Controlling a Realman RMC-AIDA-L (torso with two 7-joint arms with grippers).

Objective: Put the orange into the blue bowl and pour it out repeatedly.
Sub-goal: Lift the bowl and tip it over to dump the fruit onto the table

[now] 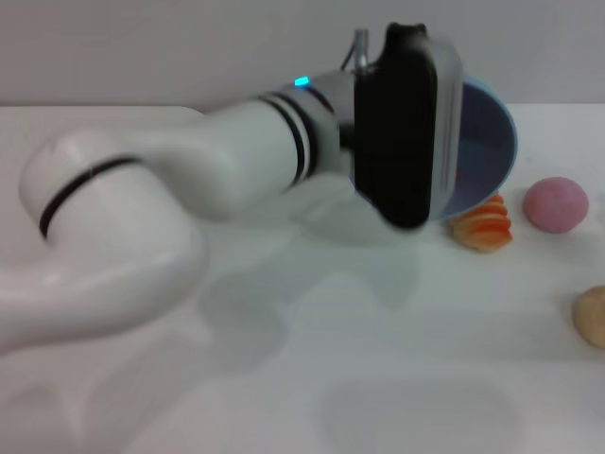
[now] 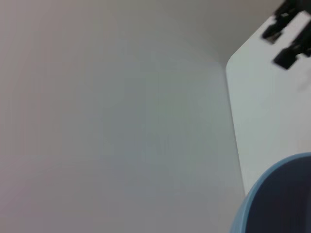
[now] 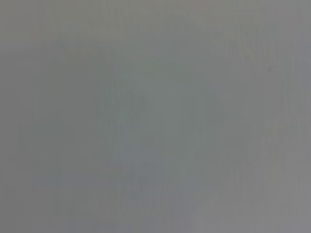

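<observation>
The light blue bowl is off the table at the back right, tipped steeply on its side with its dark inside showing. My left arm reaches across to it. My left gripper is shut on the bowl's rim, its fingers hidden behind the black wrist body. A thin sliver of red-orange, probably the orange, shows low inside the bowl beside the gripper; the rest is hidden. The left wrist view catches the bowl's rim. A black shape far off over the table corner seems to be my right gripper.
A ridged pale-orange loaf lies on the white table just below the bowl. A pink ball sits to its right, and a tan ball lies at the right edge. The right wrist view is plain grey.
</observation>
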